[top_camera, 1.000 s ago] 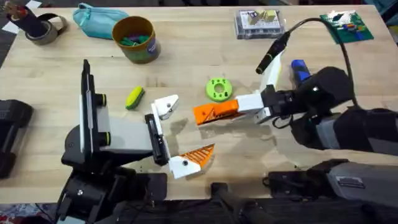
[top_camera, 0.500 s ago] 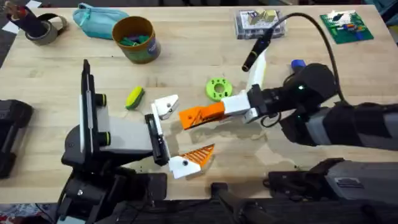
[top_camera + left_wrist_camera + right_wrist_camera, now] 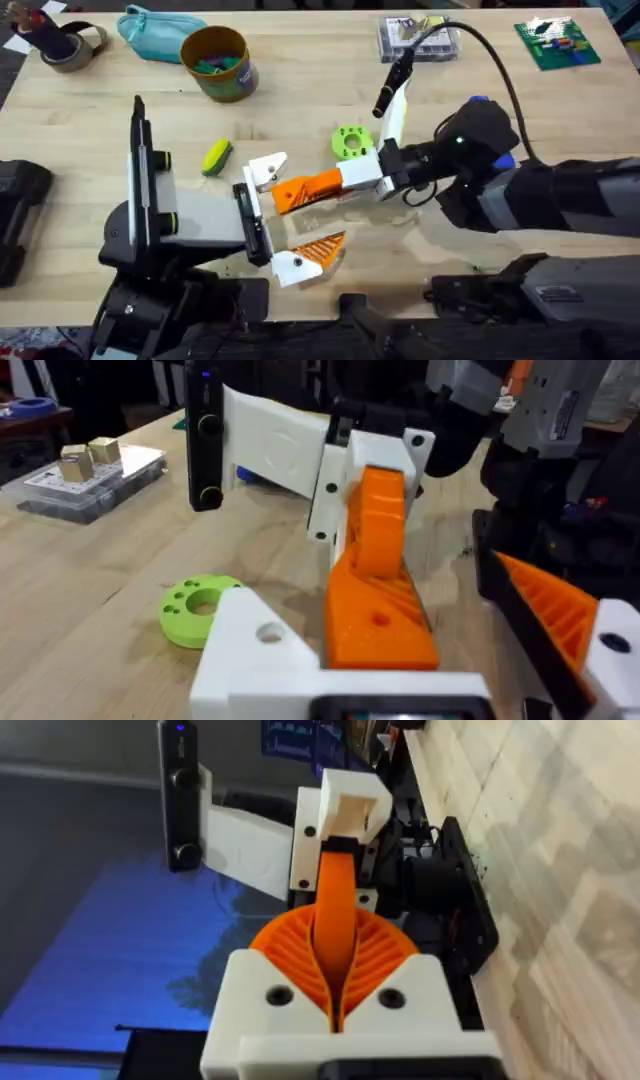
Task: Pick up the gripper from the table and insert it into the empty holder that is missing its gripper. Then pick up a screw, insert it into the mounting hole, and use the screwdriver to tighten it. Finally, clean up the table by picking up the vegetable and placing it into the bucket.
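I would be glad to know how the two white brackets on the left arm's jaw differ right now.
The holder is bare, with no orange finger seated; the twin bracket carries a striped orange wedge. The holder has an orange finger, clamped by the right gripper, right at it, while nothing approaches the twin bracket. The holder lies farther from the arms' bases, the twin bracket nearer. Both are small angular white plastic pieces.

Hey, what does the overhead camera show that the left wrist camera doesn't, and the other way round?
Overhead adds the bucket, the vegetable and the teal pouch. Left wrist adds a close look at the mounting hole in the holder. Shared: the green disc, the striped wedge, and the right claw holding the orange wedge beside the holder.
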